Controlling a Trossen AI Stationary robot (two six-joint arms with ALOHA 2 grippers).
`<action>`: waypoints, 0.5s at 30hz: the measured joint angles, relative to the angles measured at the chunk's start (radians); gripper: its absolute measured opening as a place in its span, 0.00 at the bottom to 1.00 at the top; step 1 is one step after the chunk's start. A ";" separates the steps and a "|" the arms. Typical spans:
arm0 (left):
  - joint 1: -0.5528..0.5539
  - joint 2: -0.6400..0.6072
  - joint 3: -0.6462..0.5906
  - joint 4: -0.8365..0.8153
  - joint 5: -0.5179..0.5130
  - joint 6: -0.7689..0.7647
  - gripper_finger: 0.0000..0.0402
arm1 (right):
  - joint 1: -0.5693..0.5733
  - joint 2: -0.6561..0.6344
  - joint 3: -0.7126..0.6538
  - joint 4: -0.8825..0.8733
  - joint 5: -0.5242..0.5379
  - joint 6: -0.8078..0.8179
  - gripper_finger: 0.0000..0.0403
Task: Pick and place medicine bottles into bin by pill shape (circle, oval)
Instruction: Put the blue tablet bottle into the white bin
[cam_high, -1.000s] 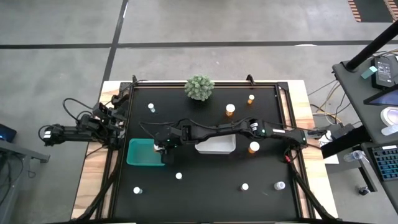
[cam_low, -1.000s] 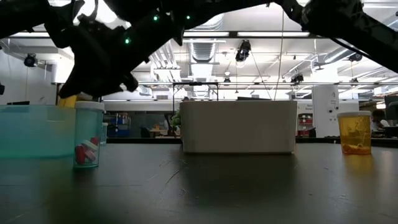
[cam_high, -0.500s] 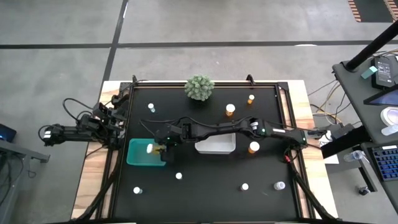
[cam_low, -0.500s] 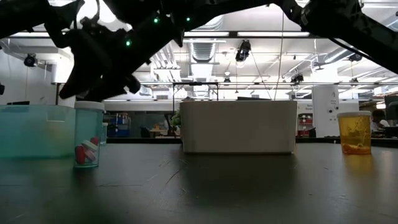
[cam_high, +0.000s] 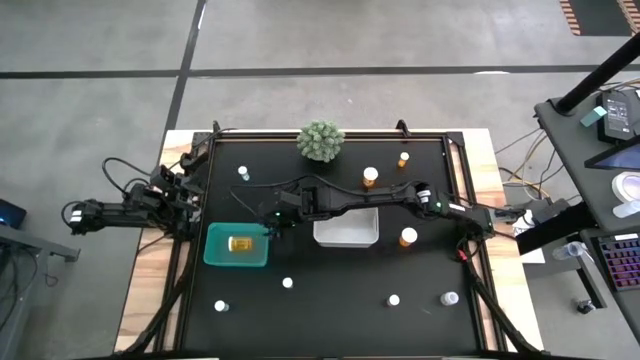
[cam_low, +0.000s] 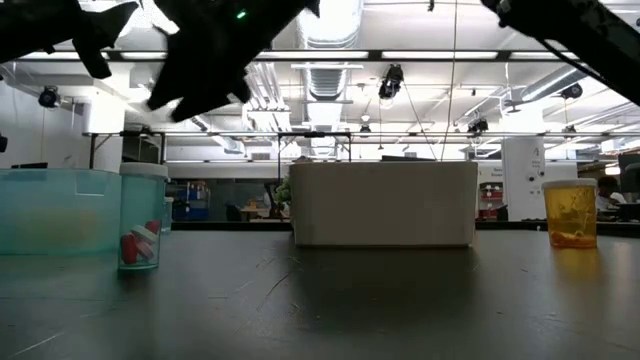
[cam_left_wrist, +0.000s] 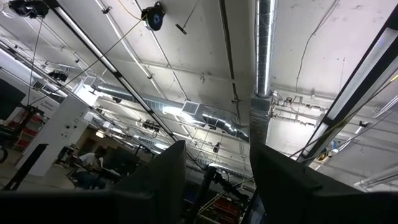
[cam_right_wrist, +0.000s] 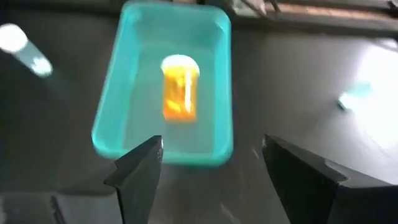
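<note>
Bottle (cam_right_wrist: 180, 87), amber with a white cap, is lying on its side inside the teal bin (cam_right_wrist: 106, 118), while the right gripper (cam_right_wrist: 211, 168) is hovering above, jaws spread and empty. Light, rigid, smooth-sided, it looks best pinched across the body.

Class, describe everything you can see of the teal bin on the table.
The teal bin is a shallow rectangular tub of translucent teal plastic with rounded corners and a raised rim. It sits flat on the black tabletop, at its left side. Inside lies one amber bottle with a white cap, on its side. The right gripper hangs open nearby and touches neither.
</note>
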 joint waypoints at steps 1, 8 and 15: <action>0.000 0.000 0.001 -0.009 0.000 0.000 0.41 | 0.003 -0.016 0.000 -0.037 0.019 0.005 0.65; 0.000 0.018 0.002 -0.012 0.006 -0.007 0.41 | 0.036 -0.079 -0.010 -0.208 0.139 0.017 0.65; 0.000 0.055 0.008 -0.011 0.007 -0.008 0.41 | 0.053 -0.166 -0.131 -0.278 0.209 0.052 0.65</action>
